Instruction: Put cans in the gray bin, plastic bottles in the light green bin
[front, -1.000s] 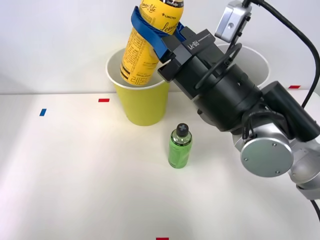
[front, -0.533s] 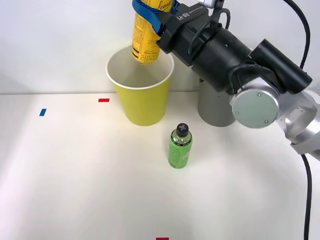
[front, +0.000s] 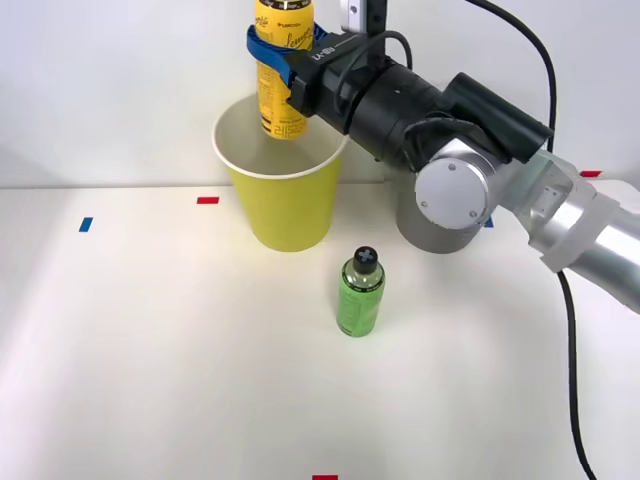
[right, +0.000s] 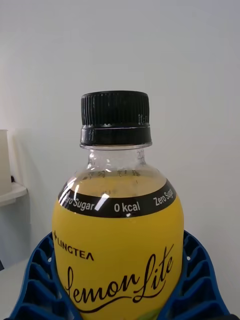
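**Yellow bottle held over the lime bin**

The right hand (front: 272, 50) pinches the yellow-labelled bottle (front: 281, 80) upright above the light green bin (front: 285, 205). The green bottle (front: 360, 293) stands on the surface (front: 150, 350), near the gray bin (front: 432, 232).

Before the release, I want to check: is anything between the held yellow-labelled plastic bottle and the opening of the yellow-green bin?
Nothing visible. The right gripper holds the yellow-labelled plastic bottle upright directly over the open yellow-green cup-shaped bin.

Front view high, looking down; wrist view close, both sharing yellow bottle (front: 281, 70) (right: 118, 240)
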